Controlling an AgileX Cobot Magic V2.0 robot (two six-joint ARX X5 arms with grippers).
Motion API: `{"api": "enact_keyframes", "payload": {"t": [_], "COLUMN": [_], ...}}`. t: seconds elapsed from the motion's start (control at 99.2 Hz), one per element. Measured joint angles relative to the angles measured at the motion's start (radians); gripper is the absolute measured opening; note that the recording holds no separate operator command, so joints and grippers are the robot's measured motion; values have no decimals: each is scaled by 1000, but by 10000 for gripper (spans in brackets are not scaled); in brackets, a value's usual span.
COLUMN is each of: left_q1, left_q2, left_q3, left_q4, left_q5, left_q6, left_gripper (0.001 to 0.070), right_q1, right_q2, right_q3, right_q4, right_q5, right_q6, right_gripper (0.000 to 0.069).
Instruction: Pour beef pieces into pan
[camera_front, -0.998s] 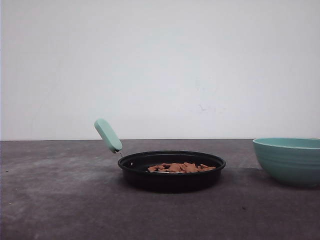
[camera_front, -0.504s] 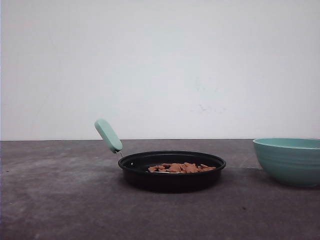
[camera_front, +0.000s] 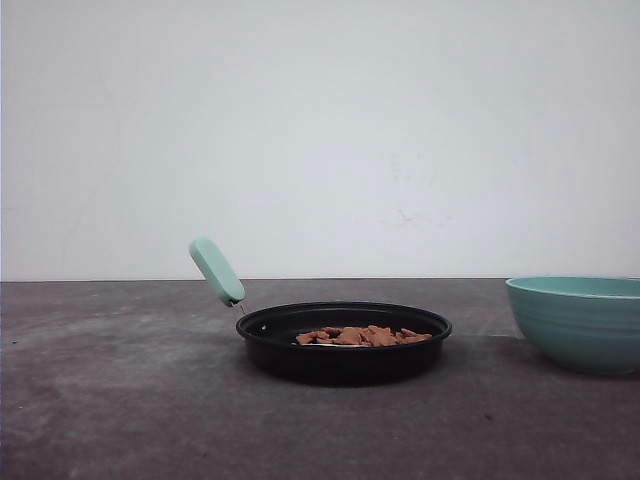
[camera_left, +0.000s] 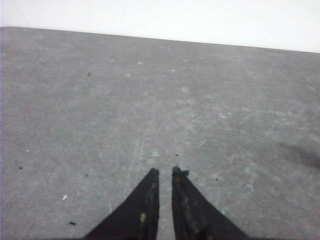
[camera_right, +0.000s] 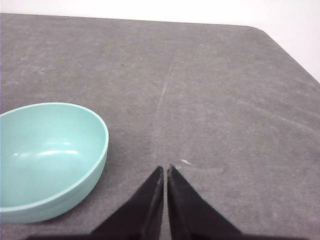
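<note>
The black pan (camera_front: 343, 352) sits at the middle of the table, its mint-green handle (camera_front: 216, 271) sticking up toward the left. Reddish-brown beef pieces (camera_front: 362, 335) lie in a low heap inside it. My left gripper (camera_left: 165, 171) hangs over bare grey tabletop, its dark fingers nearly together with only a thin slit between them and nothing held. My right gripper (camera_right: 165, 168) is also shut and holds nothing, hovering over the table just beside the teal bowl (camera_right: 46, 157).
The ribbed teal bowl (camera_front: 580, 321) stands at the right of the table, and its inside looks bare in the right wrist view. The table's rounded far corner (camera_right: 262, 31) lies beyond the right gripper. A white wall backs the table.
</note>
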Motion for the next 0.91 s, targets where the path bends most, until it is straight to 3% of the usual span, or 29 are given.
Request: {"api": "enact_keyframes", "payload": {"t": [0.907], "left_q1": [2], "left_q2": [0], "left_q3": [-1], "left_q4": [3], "left_q5": [6], "left_q6": [14], "left_gripper": [21], "right_q1": [0], "right_q2": [0], "right_q3": [0], "right_q4": [30], "right_q5": [0], "right_q6": [0], "right_gripper": [10]}}
